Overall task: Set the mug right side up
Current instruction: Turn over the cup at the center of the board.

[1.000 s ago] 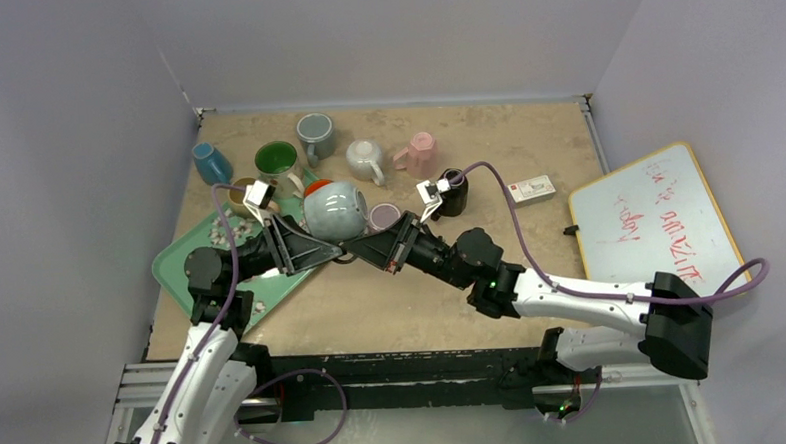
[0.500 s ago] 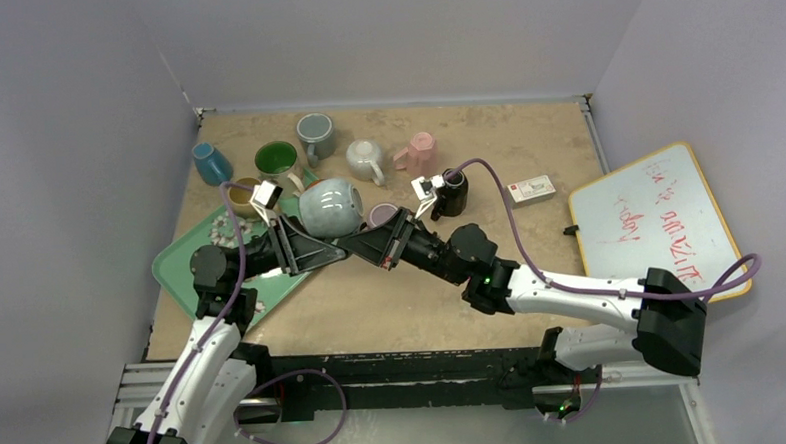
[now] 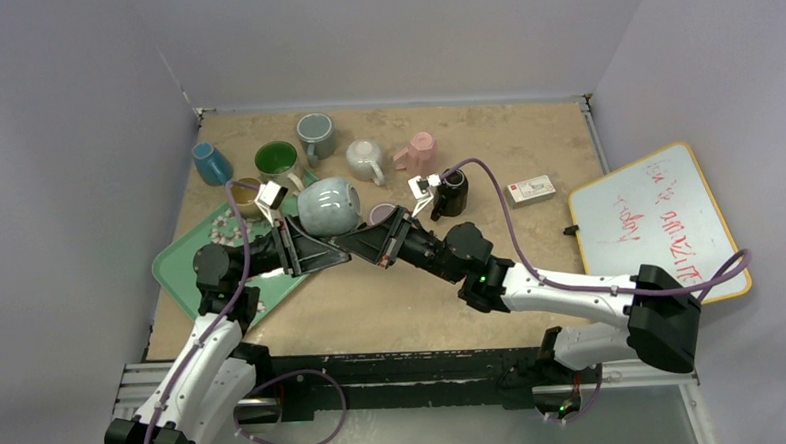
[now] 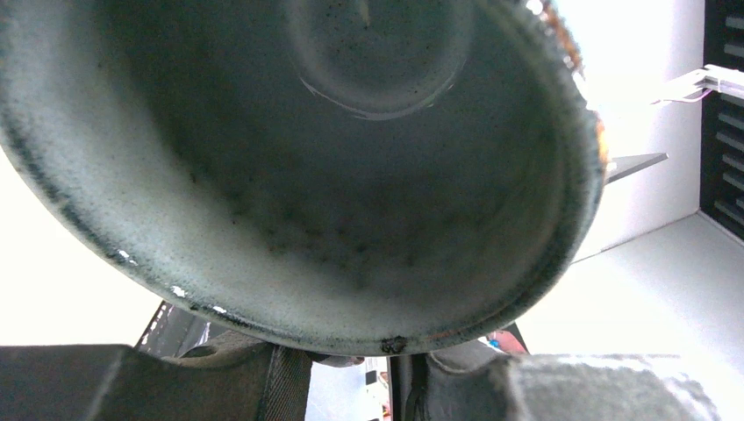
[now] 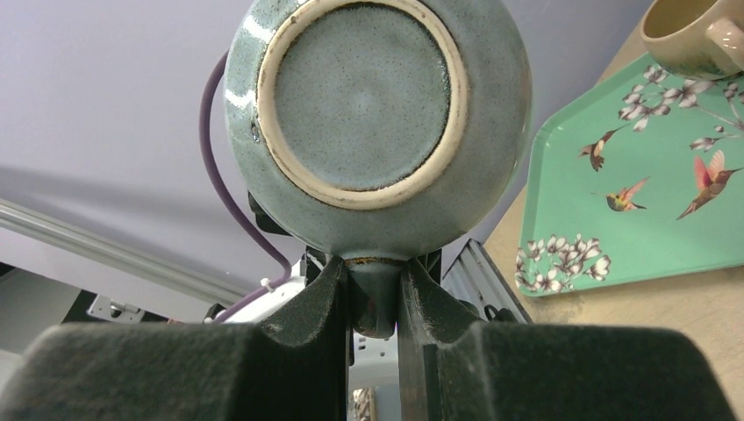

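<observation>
A large grey-green mug (image 3: 326, 207) hangs in the air over the tray's right edge, lying on its side. In the right wrist view its base (image 5: 360, 96) faces the camera, and my right gripper (image 5: 375, 298) is shut on the mug's handle beneath it. In the left wrist view the mug's mouth (image 4: 351, 175) fills the picture. My left gripper (image 4: 351, 373) sits just under the rim with a narrow gap between its fingers; the tips are hidden behind the rim. Seen from above, the left gripper (image 3: 333, 251) and right gripper (image 3: 352, 243) meet tip to tip under the mug.
A green tray (image 3: 186, 261) with a tan cup (image 3: 243, 192) lies at the left. Blue (image 3: 209, 162), green (image 3: 276, 159), grey (image 3: 315, 135), white (image 3: 366, 160), pink (image 3: 421, 153) and black (image 3: 453, 191) mugs stand behind. A white box (image 3: 533, 188) and whiteboard (image 3: 654, 221) lie to the right.
The mug has shifted a little left and away. The left gripper's fingers have drawn closer together. The right gripper has kept hold of the handle.
</observation>
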You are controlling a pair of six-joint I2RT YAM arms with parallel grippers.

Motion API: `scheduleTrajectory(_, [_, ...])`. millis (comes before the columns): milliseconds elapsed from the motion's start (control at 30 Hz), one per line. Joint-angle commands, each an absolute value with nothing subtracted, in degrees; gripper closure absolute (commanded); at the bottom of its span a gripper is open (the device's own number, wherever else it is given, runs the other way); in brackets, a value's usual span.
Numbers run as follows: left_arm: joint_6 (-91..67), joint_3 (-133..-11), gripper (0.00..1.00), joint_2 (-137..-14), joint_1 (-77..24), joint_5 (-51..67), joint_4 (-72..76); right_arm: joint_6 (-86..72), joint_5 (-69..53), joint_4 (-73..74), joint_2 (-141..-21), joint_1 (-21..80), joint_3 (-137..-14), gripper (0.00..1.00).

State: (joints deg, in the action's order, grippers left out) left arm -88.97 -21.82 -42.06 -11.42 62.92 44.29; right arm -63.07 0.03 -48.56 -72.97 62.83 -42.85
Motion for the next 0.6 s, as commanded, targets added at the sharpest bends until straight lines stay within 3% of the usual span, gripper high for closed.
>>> scheduleTrajectory(0, [-89.2,-22.4,0.72,-42.1,-11.8,63.1,47.8,-63.7,-5.7,-62.0,-71.9,63.2,-44.6,1.0])
scheduleTrajectory(200, [-88.8,-22.2,1.0,-41.2,-11.9,62.7,47.4,-63.6,-9.7,-63.4,-72.3,63.3,-42.3,1.0])
scheduleTrajectory(367, [-87.7,-20.6,1.0,-41.5,-11.8,61.3,44.8,-63.5,-11.1,-62.0,-72.3,63.3,-40.9,0.99])
scheduleTrajectory(567, [-83.8,-19.7,1.0,-41.0,-11.9,61.0,38.9,-61.6,-7.8,-57.9,-69.1,63.2,-38.9,0.72])
